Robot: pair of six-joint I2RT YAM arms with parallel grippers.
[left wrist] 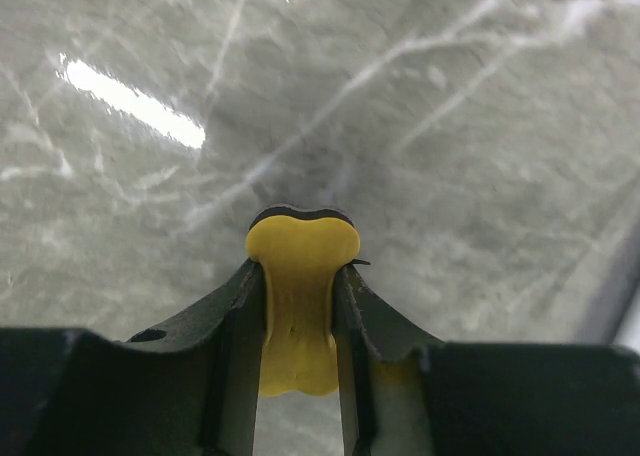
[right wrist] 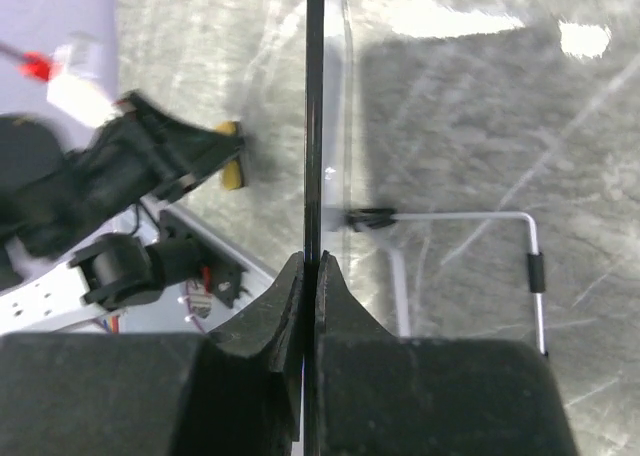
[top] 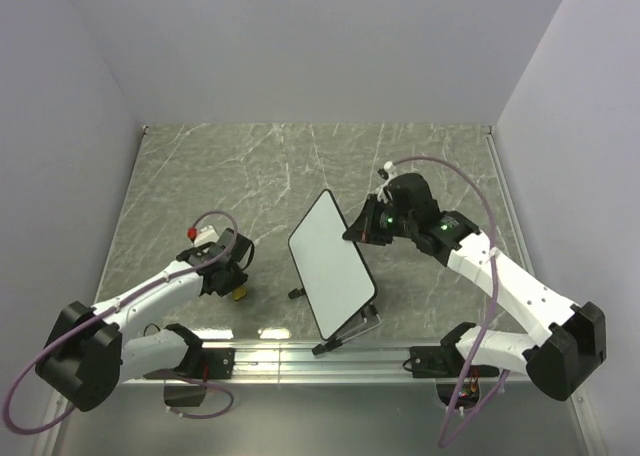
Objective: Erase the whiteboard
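Note:
The whiteboard [top: 330,266] stands tilted at mid-table on a wire stand [top: 352,328], and its face looks plain white from above. My right gripper [top: 358,228] is shut on the board's upper right edge. The right wrist view shows the board edge-on as a thin black line [right wrist: 314,126] pinched between the jaws of the right gripper [right wrist: 310,266]. Left of the board, my left gripper [top: 235,281] hangs low over the table, shut on a yellow bone-shaped eraser [left wrist: 300,306]. The eraser's head sticks out past the tips of the left gripper [left wrist: 300,276].
The stand's wire leg [right wrist: 470,216] runs across the marble table [top: 250,176] behind the board. A metal rail [top: 300,356] borders the near edge. Grey walls close in the left, back and right sides.

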